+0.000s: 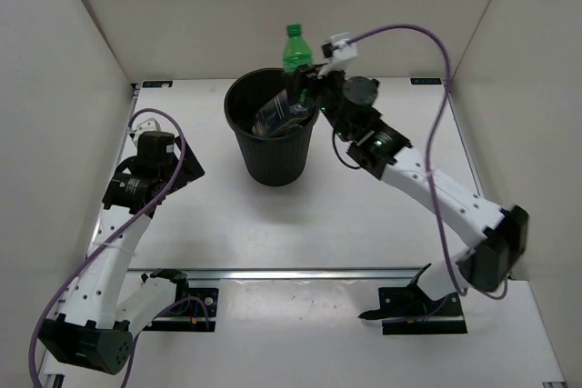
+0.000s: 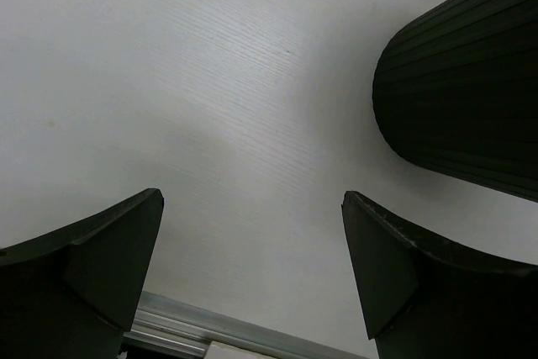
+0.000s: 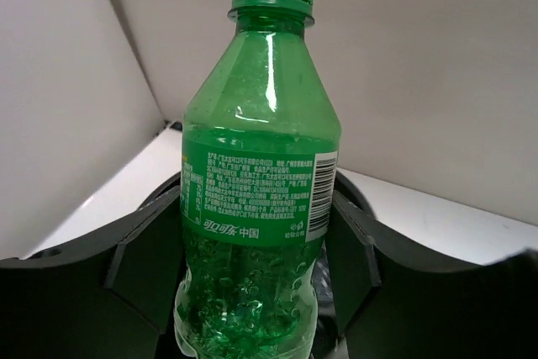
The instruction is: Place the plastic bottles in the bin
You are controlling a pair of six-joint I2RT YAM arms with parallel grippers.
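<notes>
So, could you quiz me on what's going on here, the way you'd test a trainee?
1. True or false: the right gripper holds the translucent green plastic bottle upright.
2. What already lies inside the round black plastic bin?
3. The left gripper is: A) open and empty, B) shut on a bottle, C) down inside the bin.

Key: 1 true; 2 a labelled plastic bottle; 3 A.

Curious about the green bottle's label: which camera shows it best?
The right wrist view: the green bottle fills the picture, label readable. The top external view shows it small, by the bin rim. The left wrist view misses it.
</notes>
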